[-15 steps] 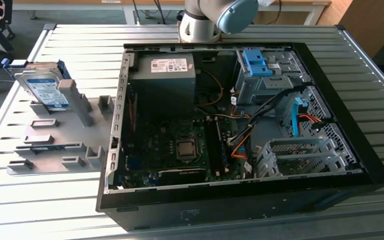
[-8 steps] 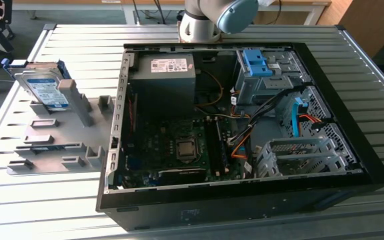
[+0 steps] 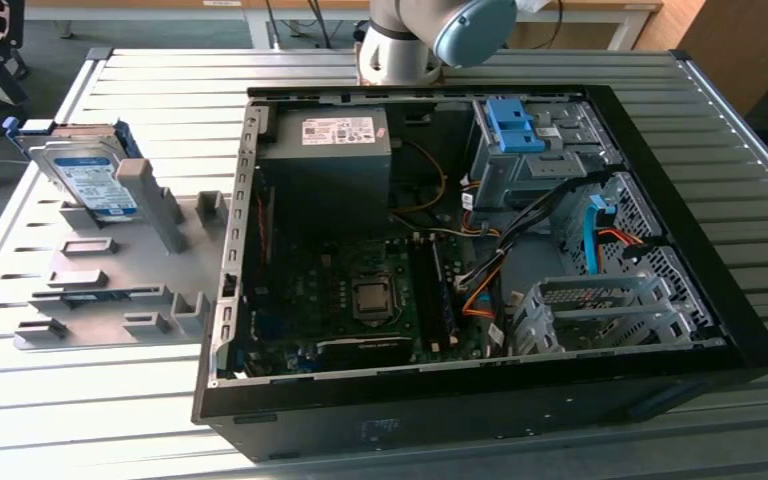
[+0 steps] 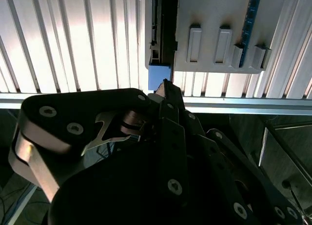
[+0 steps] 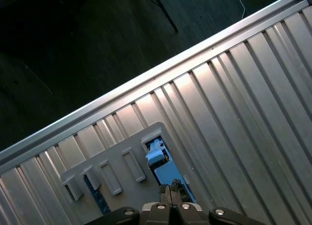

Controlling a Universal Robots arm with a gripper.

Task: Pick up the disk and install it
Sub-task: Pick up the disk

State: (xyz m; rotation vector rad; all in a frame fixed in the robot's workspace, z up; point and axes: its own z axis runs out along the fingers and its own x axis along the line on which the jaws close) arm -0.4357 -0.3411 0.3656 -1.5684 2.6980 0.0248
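Disk [image 3: 87,172]: stands on edge, leaning, in a slot at the far end of a grey slotted holder [image 3: 117,285]. The holder lies on the ribbed metal tabletop [image 3: 171,75] at the exterior view's left. Blue carrier frame runs round the disk's rim and the label faces the camera. It sits beside the open computer case [image 3: 704,300] at the exterior view's right. The exterior view gives the case interior: grey power-supply box [image 3: 328,150] on the far side, blue bracket [image 3: 515,125] atop a metal bay, perforated drive cage [image 3: 598,310] on the near side. Arm [image 3: 418,40] is at the far edge, beyond the case. The wrist views give the end effector [image 5: 171,190]: fingertips drawn narrow together, nothing between them. In the first wrist view the disk [image 5: 163,169] shows just past the tips, not touched, with dark floor [image 5: 73,39] beyond the tabletop's rail. In the second wrist view the end effector [image 4: 166,86] points at the disk's blue corner [image 4: 157,76], edge-on beside the holder [image 4: 219,20].
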